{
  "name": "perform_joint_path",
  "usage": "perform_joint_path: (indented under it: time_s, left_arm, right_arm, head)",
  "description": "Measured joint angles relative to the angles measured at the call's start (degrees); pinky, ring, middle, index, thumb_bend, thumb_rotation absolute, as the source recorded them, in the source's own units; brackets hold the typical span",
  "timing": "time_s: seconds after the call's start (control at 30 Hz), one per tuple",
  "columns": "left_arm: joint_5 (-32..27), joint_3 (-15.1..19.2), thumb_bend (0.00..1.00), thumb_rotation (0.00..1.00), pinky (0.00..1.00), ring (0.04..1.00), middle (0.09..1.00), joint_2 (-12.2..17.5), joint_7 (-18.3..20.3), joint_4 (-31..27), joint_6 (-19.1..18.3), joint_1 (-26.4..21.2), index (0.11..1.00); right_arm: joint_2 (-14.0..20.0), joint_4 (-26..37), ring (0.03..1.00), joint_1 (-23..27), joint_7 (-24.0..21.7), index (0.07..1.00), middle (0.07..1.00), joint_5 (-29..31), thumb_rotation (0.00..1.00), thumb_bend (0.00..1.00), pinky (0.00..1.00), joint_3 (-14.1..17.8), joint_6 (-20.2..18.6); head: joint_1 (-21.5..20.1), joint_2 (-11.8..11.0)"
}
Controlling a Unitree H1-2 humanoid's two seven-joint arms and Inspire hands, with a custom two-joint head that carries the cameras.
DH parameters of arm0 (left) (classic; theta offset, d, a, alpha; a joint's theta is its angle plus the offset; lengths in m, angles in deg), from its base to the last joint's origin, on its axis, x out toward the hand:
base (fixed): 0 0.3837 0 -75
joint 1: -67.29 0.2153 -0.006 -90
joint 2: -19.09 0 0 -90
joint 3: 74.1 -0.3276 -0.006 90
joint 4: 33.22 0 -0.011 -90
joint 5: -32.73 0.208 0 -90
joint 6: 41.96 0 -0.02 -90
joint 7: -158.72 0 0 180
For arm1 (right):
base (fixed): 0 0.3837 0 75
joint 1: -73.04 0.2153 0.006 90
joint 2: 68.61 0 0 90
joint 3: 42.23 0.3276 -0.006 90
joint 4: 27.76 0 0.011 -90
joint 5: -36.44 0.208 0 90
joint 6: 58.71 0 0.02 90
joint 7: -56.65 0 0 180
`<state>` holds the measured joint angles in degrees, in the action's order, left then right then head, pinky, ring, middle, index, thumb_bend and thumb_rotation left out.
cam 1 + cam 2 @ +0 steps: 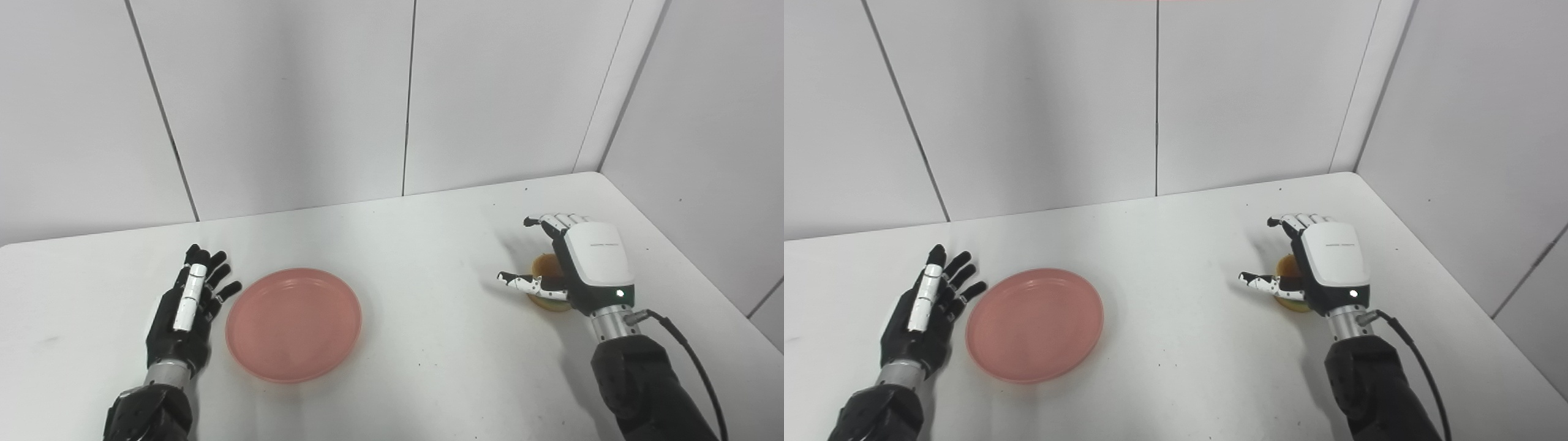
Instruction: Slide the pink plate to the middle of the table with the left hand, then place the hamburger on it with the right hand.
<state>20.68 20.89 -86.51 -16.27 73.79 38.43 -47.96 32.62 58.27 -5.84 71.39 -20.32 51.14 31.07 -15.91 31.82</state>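
So the pink plate (293, 324) is seen sitting flat on the white table (422, 343), left of centre. It's round and shallow, smooth matte plastic by the look of it, with a low raised rim. Just beside its left edge the left hand (187, 306) is held, black and glossy with one white segmented finger; its fingers are spread and pointed away from the robot, nothing gripped. Whether the plate's rim is actually touched can't be told, the gap is that slim.

Over on the right side, well apart from the plate, the hamburger (547, 286) is found, a small rounded tan bun that's mostly hidden. The right hand (572, 263), with a smooth white shell back and a small green light near the wrist, is positioned right over it. Its fingers are curled above the far side and the thumb sticks out leftward, so it's cupped around the hamburger but not seen clamped shut. The tabletop is dotted with little dark specks.
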Motion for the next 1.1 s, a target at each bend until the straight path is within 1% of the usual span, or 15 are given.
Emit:
perform_joint_path:
  time_s: [0.13, 0.37, 0.53, 0.6, 0.7, 0.77, 0.8, 0.87, 0.9, 0.93, 1.0, 1.03, 1.1]
  left_arm:
    - [0.0, -0.1, 0.81, 0.69, 0.77, 0.892, 0.879, 0.0, 0.0, 0.0, 0.0, 0.0, 0.974]
    - [0.0, -0.1, 0.82, 0.69, 0.77, 0.892, 0.882, -0.1, 0.0, -0.3, -0.3, 0.1, 0.975]
    - [0.0, -0.1, 0.80, 0.69, 0.77, 0.896, 0.890, -0.1, -0.1, -0.4, -0.3, 0.1, 0.980]
    - [0.0, -0.1, 0.79, 0.69, 0.77, 0.892, 0.886, -0.1, -0.1, -0.4, -0.3, 0.1, 0.982]
    - [0.0, -0.2, 0.81, 0.68, 0.75, 0.888, 0.880, -0.1, -0.1, -0.4, -0.4, 0.1, 0.981]
    - [0.0, -0.3, 0.82, 0.69, 0.75, 0.884, 0.878, -0.1, -0.2, -0.5, -0.5, 0.1, 0.979]
    - [0.0, -0.3, 0.82, 0.69, 0.75, 0.882, 0.878, -0.1, -0.3, -0.5, -0.5, 0.1, 0.978]
    - [0.0, -0.3, 0.82, 0.69, 0.75, 0.878, 0.877, -0.1, -0.3, -0.5, -0.6, 0.2, 0.977]
    - [0.0, -0.3, 0.81, 0.69, 0.74, 0.878, 0.877, -0.1, -0.4, -0.5, -0.6, 0.2, 0.979]
    - [0.0, -0.4, 0.81, 0.69, 0.75, 0.879, 0.878, -0.1, -0.4, -0.5, -0.6, 0.2, 0.980]
    - [0.0, -0.4, 0.81, 0.68, 0.75, 0.880, 0.881, -0.1, -0.4, -0.5, -0.6, 0.2, 0.980]
    - [0.0, -0.4, 0.81, 0.68, 0.75, 0.879, 0.882, -0.1, -0.4, -0.5, -0.6, 0.2, 0.980]
    - [0.0, -0.4, 0.82, 0.68, 0.76, 0.882, 0.883, -0.1, -0.4, -0.5, -0.6, 0.2, 0.979]
  right_arm:
    - [0.0, -1.8, 0.723, 0.6, 0.1, 0.662, 0.721, 0.1, 0.64, 0.79, 0.69, -1.1, -0.2]
    - [0.8, -7.1, 0.706, 1.9, 0.8, 0.657, 0.711, 0.5, 0.61, 0.79, 0.64, -2.6, -0.8]
    - [1.6, -9.3, 0.682, 2.1, 1.3, 0.654, 0.695, 1.8, 0.59, 0.80, 0.60, -3.6, -0.8]
    - [2.0, -10.1, 0.680, 2.1, 1.3, 0.656, 0.695, 2.4, 0.59, 0.79, 0.60, -3.8, -0.8]
    - [2.4, -10.5, 0.671, 2.1, 1.0, 0.654, 0.693, 2.5, 0.60, 0.79, 0.58, -4.4, -1.5]
    - [2.6, -10.5, 0.651, 2.2, 0.8, 0.648, 0.681, 2.4, 0.58, 0.79, 0.56, -4.8, -1.9]
    - [2.8, -10.5, 0.651, 2.2, 0.8, 0.648, 0.682, 2.4, 0.59, 0.79, 0.56, -5.0, -2.1]
    - [3.2, -11.4, 0.640, 2.8, 0.7, 0.647, 0.681, 2.7, 0.65, 0.79, 0.55, -5.4, -2.6]
    - [3.4, -12.6, 0.602, 3.2, 0.6, 0.638, 0.660, 3.1, 0.71, 0.80, 0.52, -5.6, -2.7]
    - [3.7, -13.8, 0.552, 3.8, 0.7, 0.622, 0.619, 3.6, 0.71, 0.79, 0.47, -5.8, -2.8]
    - [4.1, -15.3, 0.434, 4.8, 0.6, 0.557, 0.508, 4.4, 0.66, 0.72, 0.37, -5.9, -3.1]
    - [4.1, -15.5, 0.423, 5.3, 0.4, 0.548, 0.496, 4.8, 0.66, 0.71, 0.36, -5.9, -3.4]
    - [4.2, -15.5, 0.310, 5.8, 0.0, 0.444, 0.380, 5.4, 0.57, 0.63, 0.26, -5.9, -4.0]
  head:
    - [-0.2, 0.1]
    - [-0.1, 0.7]
    - [-0.2, 1.0]
    - [-0.1, 1.0]
    - [-0.1, 1.0]
    - [-0.1, 1.1]
    - [0.0, 1.1]
    - [0.0, 1.1]
    - [0.0, 1.1]
    - [0.0, 1.2]
    - [0.0, 1.2]
    - [0.0, 1.2]
    - [0.2, 1.4]
